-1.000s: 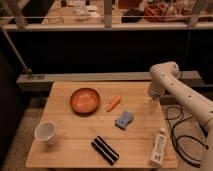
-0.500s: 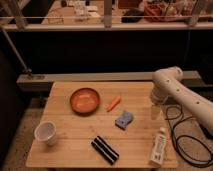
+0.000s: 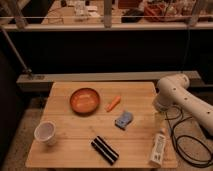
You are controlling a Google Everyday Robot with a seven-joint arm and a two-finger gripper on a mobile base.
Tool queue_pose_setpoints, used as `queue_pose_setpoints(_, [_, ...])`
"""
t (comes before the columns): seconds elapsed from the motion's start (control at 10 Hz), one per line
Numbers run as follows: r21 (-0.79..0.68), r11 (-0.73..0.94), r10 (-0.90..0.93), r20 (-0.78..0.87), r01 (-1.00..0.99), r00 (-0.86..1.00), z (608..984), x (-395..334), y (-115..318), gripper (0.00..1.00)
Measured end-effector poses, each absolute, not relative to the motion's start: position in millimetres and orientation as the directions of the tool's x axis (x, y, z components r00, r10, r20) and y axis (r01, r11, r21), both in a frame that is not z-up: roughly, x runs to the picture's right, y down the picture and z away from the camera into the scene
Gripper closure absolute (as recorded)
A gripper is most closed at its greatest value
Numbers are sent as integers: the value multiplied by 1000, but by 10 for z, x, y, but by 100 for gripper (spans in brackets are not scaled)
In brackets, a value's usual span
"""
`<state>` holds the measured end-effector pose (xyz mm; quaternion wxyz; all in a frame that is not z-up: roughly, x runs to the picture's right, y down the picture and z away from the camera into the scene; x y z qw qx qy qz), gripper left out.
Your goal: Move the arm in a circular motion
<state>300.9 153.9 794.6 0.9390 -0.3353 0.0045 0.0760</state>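
A wooden table carries six small items. An orange-brown bowl sits toward the far edge, left of centre, with a carrot just to its right, lying at a slant. A blue-grey sponge rests near the middle of the tabletop, a little nearer the right edge. A white cup stands by the near left corner. A black rectangular packet lies diagonally close to the near edge, and a white bottle lies on its side at the near right corner.

The arm reaches in from the right, its bulbous white joint hanging over the table's right edge, about level with the carrot and sponge. Below that joint a narrower part, taken to be the gripper, points down at the right edge between the sponge and the bottle; whether it touches the wood is unclear. The bottle's cap end lies under it. Dark cables trail on the floor to the right of the table.
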Motion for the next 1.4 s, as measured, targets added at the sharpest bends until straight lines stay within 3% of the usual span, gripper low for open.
queue_pose_setpoints(0.9, [-644, 763, 66, -9, -57, 998, 7491, 2544, 1886, 20])
queue_pose_setpoints(1.4, [-642, 766, 15, 31, 9, 999, 7294, 2049, 1874, 20])
